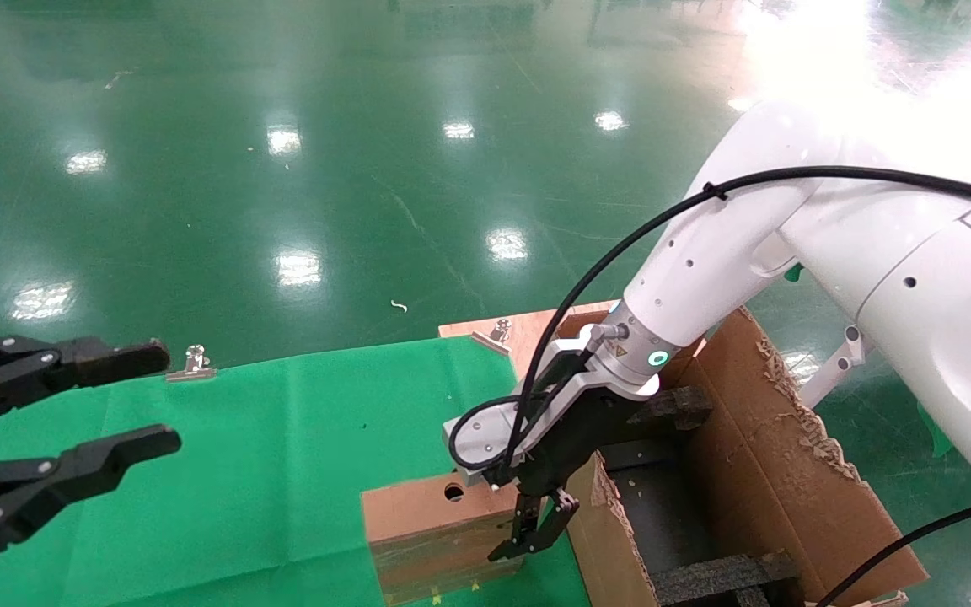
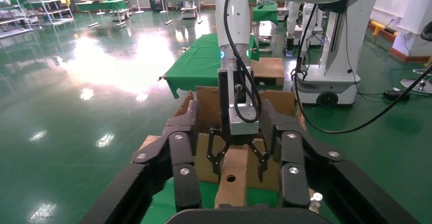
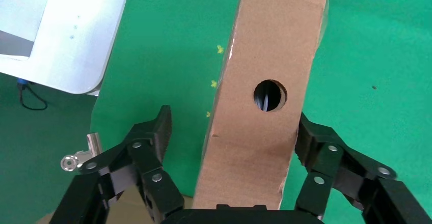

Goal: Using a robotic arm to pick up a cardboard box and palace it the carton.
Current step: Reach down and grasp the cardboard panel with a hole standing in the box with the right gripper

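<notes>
The small brown cardboard box [image 1: 439, 527] stands on the green cloth, its round hole [image 3: 269, 95] facing up and glossy tape on its near side. My right gripper [image 1: 536, 529], on the white robotic arm [image 1: 705, 253] with a teal ring, hangs open over the box's end nearest the carton. In the right wrist view the right gripper [image 3: 234, 124] straddles the box [image 3: 265, 56]: one finger lies close against one side, the other stands well off the opposite side. The large carton [image 1: 789, 472] with ragged flaps sits just right of the box. My left gripper [image 1: 163, 396] is open at the far left, empty.
Black foam inserts [image 1: 675, 405] line the carton's inside. A metal clip holds the green cloth [image 1: 283, 472] at the table's far edge, another clip [image 1: 498, 330] sits on a bare wooden corner. Shiny green floor lies beyond. The left wrist view shows the carton [image 2: 206, 109] behind the box [image 2: 232, 183].
</notes>
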Controlling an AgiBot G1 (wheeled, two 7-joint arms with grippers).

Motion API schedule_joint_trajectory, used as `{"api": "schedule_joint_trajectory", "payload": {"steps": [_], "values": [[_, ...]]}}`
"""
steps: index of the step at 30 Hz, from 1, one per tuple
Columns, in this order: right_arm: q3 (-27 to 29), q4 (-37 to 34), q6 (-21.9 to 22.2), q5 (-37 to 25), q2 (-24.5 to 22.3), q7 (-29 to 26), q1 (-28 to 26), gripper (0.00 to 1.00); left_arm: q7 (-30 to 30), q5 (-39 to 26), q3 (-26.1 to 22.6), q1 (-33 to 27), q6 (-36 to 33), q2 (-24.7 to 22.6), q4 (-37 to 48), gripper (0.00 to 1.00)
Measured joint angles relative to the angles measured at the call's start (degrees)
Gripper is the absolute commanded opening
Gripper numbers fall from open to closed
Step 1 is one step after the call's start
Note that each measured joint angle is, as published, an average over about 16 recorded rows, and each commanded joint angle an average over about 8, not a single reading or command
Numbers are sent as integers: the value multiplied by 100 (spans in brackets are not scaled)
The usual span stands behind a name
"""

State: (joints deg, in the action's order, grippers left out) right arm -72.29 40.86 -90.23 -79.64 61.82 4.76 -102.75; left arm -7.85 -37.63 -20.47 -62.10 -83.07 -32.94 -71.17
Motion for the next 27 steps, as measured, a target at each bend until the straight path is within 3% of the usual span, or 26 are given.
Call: {"api": "schedule_joint_trajectory", "payload": {"steps": [18,27], "values": [[-8,-12,-8,101,-27,-27,-52,0,0,0,0,0,0,0,0,100],[-65,-197,-52,436,-171,6,-648,0,0,0,0,0,0,0,0,100]]}}
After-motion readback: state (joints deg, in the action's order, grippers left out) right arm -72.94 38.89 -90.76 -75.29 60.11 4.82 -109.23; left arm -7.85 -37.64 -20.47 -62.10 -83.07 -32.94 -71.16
